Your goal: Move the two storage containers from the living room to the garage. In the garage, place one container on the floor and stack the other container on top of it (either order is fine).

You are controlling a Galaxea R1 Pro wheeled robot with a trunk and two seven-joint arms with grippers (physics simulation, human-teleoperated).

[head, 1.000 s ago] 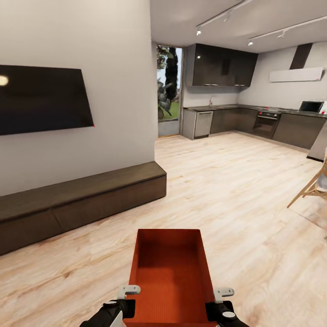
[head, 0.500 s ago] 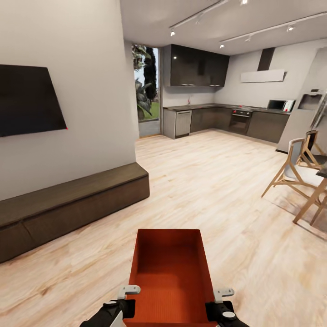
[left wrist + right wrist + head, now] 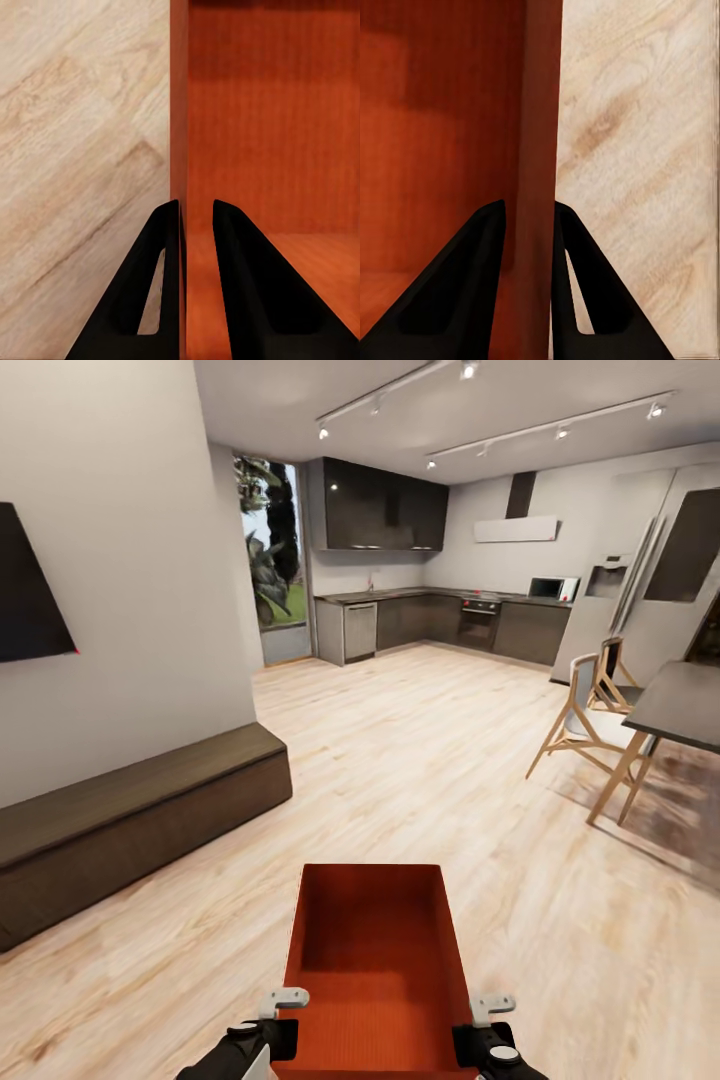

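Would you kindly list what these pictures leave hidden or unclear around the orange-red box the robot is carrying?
- Near end of the orange-red lidless box: cut off by the head view's bottom edge.
- Underside of the box: hidden by its own walls and floor.
- Left claw, right claw: each pinches a side wall; the outer pad contact is hidden behind the wall.
- Black wall-mounted TV: cut off by the left edge.

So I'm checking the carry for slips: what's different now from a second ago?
Only the view has swung right: the TV and low cabinet slid towards the left edge, and a table with chairs came in on the right. The storage container sits exactly as before, with the left gripper and right gripper still clamped on its side walls, jaws straddling each wall.
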